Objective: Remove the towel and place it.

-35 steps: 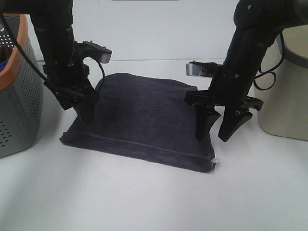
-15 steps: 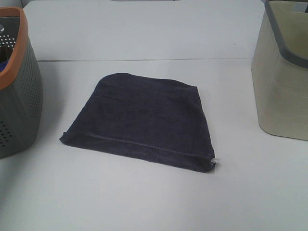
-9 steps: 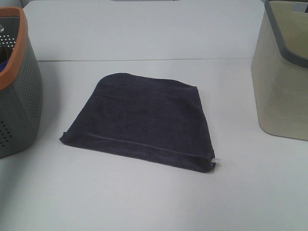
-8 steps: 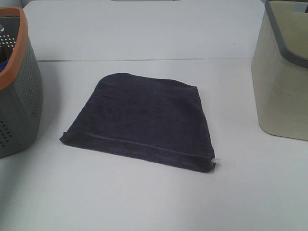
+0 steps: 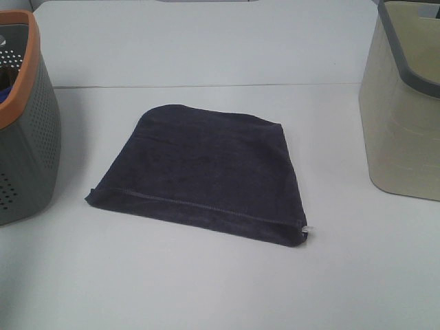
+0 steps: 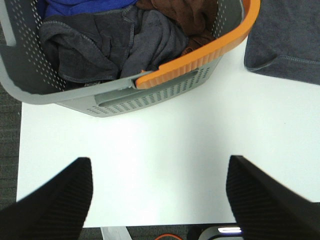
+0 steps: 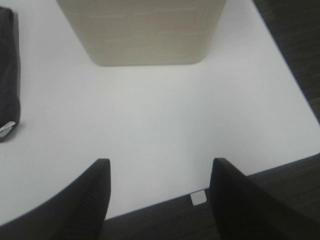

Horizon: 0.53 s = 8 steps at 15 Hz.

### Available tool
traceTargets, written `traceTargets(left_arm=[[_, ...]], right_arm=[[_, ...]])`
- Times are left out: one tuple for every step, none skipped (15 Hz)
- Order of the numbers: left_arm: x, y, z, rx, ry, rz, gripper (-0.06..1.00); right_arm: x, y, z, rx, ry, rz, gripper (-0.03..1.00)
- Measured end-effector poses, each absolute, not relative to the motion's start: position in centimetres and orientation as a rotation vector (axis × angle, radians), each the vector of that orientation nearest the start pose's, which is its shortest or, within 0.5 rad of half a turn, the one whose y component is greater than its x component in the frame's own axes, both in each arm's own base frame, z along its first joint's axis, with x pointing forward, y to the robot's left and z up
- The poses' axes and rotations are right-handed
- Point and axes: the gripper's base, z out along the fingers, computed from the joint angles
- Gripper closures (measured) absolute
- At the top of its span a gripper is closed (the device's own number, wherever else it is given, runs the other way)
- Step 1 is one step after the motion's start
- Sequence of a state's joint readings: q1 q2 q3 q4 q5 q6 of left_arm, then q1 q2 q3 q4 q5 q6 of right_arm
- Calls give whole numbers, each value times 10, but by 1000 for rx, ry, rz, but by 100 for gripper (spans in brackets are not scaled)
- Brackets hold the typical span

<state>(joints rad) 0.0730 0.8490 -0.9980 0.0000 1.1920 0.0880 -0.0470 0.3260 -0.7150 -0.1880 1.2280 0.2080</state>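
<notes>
The dark navy towel (image 5: 206, 168) lies folded flat on the white table (image 5: 206, 289), its stitched hem toward the front and a small white tag (image 5: 306, 229) at the front right corner. Neither arm shows in the exterior high view. In the left wrist view my left gripper (image 6: 159, 165) hovers open and empty above the table's edge, with one towel corner (image 6: 287, 40) beyond it. My right gripper (image 7: 160, 162) is also open and empty over bare table, the towel's tagged corner (image 7: 7, 75) off to one side.
A grey perforated basket with an orange rim (image 5: 27, 158) stands left of the towel; the left wrist view shows it (image 6: 150, 95) filled with grey, blue and brown cloths. A beige bin (image 5: 402, 130) stands at the right, close ahead of the right gripper (image 7: 145, 35).
Both arms stood at the towel's left and right sides in the oldest frame and have since left the exterior high view. Nothing on the table has moved over the last second.
</notes>
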Motion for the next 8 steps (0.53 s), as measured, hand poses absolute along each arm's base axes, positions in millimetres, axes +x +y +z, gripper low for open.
traceTargets(left_arm=[[119,9,361,19,2499,67,24],[105,8,356,19,2468,70,24],[89,7,353,18,2429,73,24],[76,6,349,23,2397,85,24],[63,5,345,26,2364,94,24],[50,4,341,31,2326,96,24],[40,3,337,46,2295,96,24],[34,2,331,68,2281,90,24]], right_arm=[[12,-19,325,311,2232,-182,37],[5,-19,325,311,2197,-189,38],[-1,-19,324,307,2172,-186,38],[-5,-19,324,299,2155,-185,39],[-9,-18,324,299,2136,-180,40],[-13,-18,323,294,2116,-173,40],[-17,-18,323,276,2097,-161,40],[-20,-18,323,241,2084,-162,41]])
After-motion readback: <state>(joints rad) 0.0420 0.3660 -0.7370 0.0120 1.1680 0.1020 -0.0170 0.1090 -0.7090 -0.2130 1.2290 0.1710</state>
